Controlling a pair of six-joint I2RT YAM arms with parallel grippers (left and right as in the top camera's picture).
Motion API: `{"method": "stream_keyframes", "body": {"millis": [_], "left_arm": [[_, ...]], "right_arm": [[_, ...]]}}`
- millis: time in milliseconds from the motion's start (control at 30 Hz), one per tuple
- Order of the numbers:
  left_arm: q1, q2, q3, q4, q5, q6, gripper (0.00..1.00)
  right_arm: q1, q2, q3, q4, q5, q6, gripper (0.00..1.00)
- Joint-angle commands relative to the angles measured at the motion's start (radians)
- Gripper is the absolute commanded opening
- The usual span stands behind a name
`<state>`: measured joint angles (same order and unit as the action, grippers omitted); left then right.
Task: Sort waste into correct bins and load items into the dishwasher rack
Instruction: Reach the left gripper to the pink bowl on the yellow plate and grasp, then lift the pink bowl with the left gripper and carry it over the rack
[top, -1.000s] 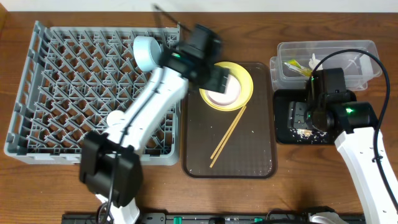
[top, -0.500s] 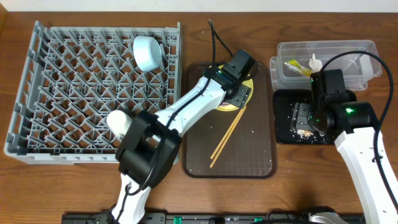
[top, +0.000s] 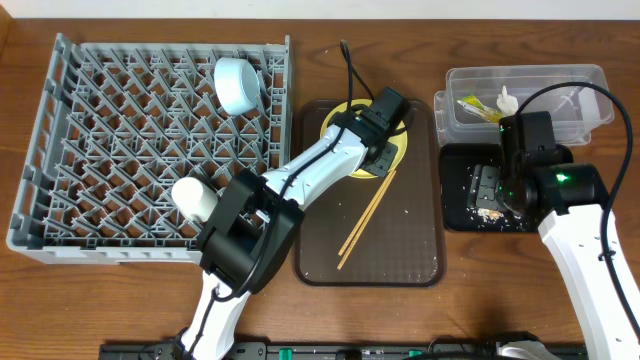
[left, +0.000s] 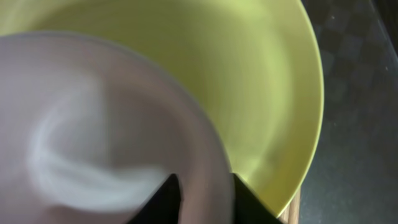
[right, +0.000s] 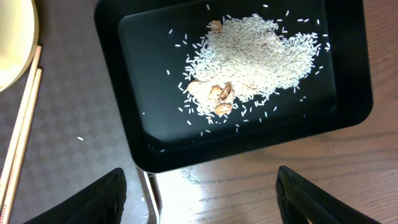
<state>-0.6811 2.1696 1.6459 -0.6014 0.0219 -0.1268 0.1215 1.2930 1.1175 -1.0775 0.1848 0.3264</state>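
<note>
The left gripper (left: 205, 194) is closing on the rim of the white bowl (left: 93, 124), one finger inside and one outside (the close view is blurred). The bowl sits in the yellow plate (left: 267, 81) at the far end of the brown tray (top: 410, 250), with the chopsticks (top: 366, 218) lying beside it. The right gripper (right: 199, 199) hangs released and empty over the black tray (right: 149, 93) of rice crumbs (right: 255, 56); beyond, the clear tub (top: 590, 95) holds the wrapper (top: 470, 107), and the rack (top: 100, 160) carries the light-blue bowl (top: 238, 85) and white cup (top: 193, 197).
</note>
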Motion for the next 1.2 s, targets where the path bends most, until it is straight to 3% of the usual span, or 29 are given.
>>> {"method": "stream_keyframes", "body": {"millis": [0,233,467,833,1033,1167], "left_arm": [[-0.01,0.008,-0.002,-0.003,-0.011,0.011,0.19],[-0.019,0.006,0.004,-0.03,-0.008,0.011,0.06],[-0.019,-0.026,0.035,-0.105,-0.008,0.011,0.06],[-0.005,-0.288,0.035,-0.16,-0.002,0.01,0.06],[0.098,-0.417,0.035,-0.187,0.241,0.01,0.06],[0.242,-0.446,0.035,-0.218,0.495,0.011,0.06]], "right_arm": [[-0.012,-0.006,0.019,-0.001,0.021,0.014,0.75],[-0.012,-0.006,0.019,-0.01,0.022,0.013,0.75],[-0.012,-0.006,0.019,-0.01,0.022,0.014,0.75],[-0.012,-0.006,0.019,-0.007,0.029,0.014,0.75],[-0.012,-0.006,0.019,-0.006,0.029,0.013,0.75],[-0.012,-0.006,0.019,-0.006,0.029,0.013,0.75]]}}
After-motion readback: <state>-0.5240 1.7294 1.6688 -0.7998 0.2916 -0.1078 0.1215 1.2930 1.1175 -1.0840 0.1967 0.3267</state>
